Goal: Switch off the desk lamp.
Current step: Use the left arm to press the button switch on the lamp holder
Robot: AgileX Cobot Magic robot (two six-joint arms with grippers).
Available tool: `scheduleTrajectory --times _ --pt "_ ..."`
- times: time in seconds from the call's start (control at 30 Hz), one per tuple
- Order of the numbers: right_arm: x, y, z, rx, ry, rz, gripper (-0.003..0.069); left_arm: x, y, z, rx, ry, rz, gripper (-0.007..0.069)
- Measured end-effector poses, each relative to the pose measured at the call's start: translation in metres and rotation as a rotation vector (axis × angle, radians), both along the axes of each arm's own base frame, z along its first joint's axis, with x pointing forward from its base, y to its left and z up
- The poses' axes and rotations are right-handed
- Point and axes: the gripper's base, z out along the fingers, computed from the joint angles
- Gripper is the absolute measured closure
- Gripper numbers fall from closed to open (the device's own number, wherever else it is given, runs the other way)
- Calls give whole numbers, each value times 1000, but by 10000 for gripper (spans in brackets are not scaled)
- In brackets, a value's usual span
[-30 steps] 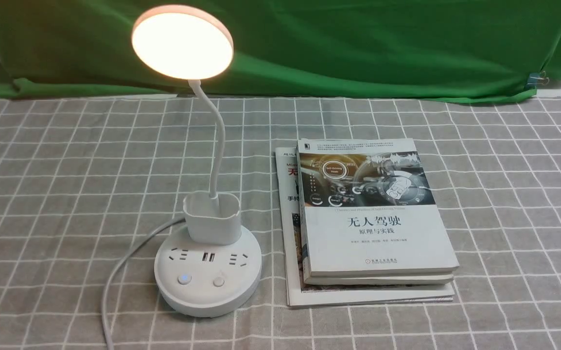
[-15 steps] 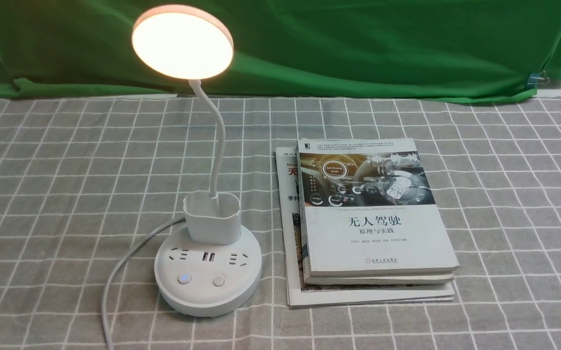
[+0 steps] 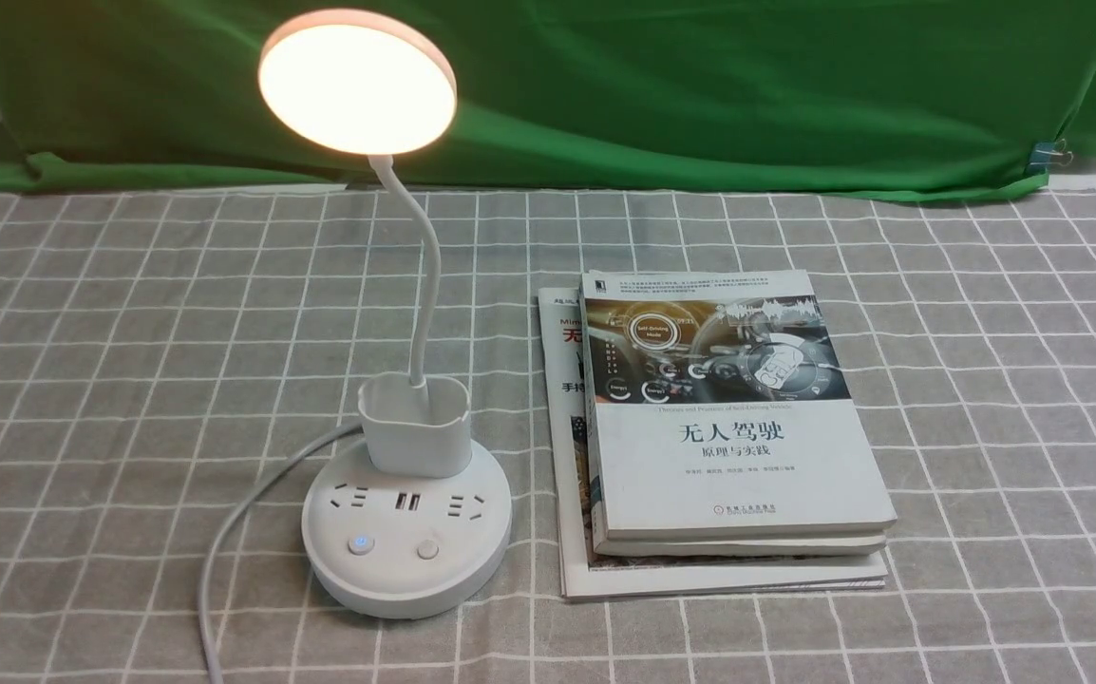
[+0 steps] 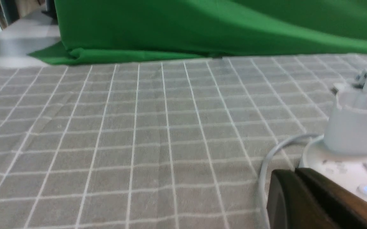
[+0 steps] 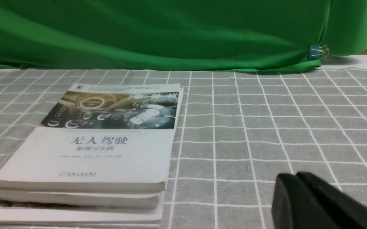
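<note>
The lamp [image 3: 413,427] glows on the cloth [image 3: 130,332] beside the books [image 3: 728,446]; left gripper [image 4: 295,173] nearby, right gripper [image 5: 296,176] well apart — both seemingly clenched, empty. Two buttons [image 3: 359,544] sit close — a wrong press would leave it lit.

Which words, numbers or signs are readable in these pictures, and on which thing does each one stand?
"无人驾驶": title on the top book cover.
"原理与实践": subtitle just below it.
"Self-Driving Mode": in a ring on the cover picture.
Too small to read: the English line, the author names and the publisher line on that cover.
On the magazine under the books, only cut-off characters show.
On the lamp, no text is visible.
</note>
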Motion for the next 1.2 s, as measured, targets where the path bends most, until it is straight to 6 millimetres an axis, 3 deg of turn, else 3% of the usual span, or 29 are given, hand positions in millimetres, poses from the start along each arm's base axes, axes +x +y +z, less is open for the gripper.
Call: scheduleTrajectory --times 0.07,0.3,0.5,0.57,0.67,0.73,0.9,0.97,1.03,1.2 --pt "0 0 0 0 0 0 623 0 0 1 -39 -12 0 624" --pt "0 0 0 0 0 0 623 1 1 16 -619 -151 36 624" --pt "0 0 0 0 0 0 623 0 6 22 -736 -225 76 624" --pt "0 0 0 0 0 0 623 0 5 23 -735 -211 63 624" --pt "0 0 0 0 0 0 623 -4 -2 43 -660 -185 -7 624" --pt "0 0 0 0 0 0 623 -4 -8 72 -563 -127 -57 624" --pt "0 0 0 0 0 0 623 15 -16 117 -374 190 -107 624" --pt "0 0 0 0 0 0 623 32 -19 130 -295 408 -124 624" --pt "0 0 0 0 0 0 623 40 -19 133 -262 493 -132 624" --pt "0 0 0 0 0 0 623 85 -24 122 -153 841 -179 624"
